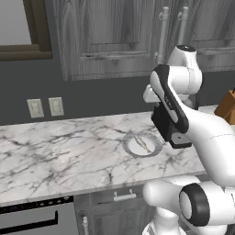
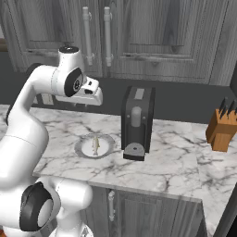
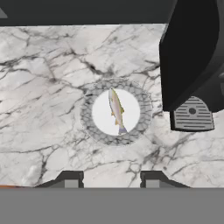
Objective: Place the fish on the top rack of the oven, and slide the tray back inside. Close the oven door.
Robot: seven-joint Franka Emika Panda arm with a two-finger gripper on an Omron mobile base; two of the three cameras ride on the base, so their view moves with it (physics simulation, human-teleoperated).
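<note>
A small silvery fish point(image 3: 116, 110) lies lengthwise on a round white plate with a grey patterned rim point(image 3: 89, 127) on the marble counter. The base views show the same fish point(image 2: 96, 145) point(image 1: 143, 144) on its plate point(image 2: 82, 149) around the middle of the counter's depth. My gripper point(image 3: 111, 180) hangs well above the plate, pointing down at it. Its jaws stand apart with nothing between them, so it is open. The white hand point(image 2: 90, 94) sits high over the counter. The oven, its top rack, the tray and the oven door are out of view.
A black coffee machine point(image 2: 136, 120) point(image 3: 192, 57) stands right beside the plate. A wooden knife block point(image 2: 222, 132) is farther right. Grey wall cabinets point(image 2: 139, 32) hang above, and wall outlets point(image 1: 46, 107) are at the left. A grey appliance front point(image 1: 36, 220) sits under the counter.
</note>
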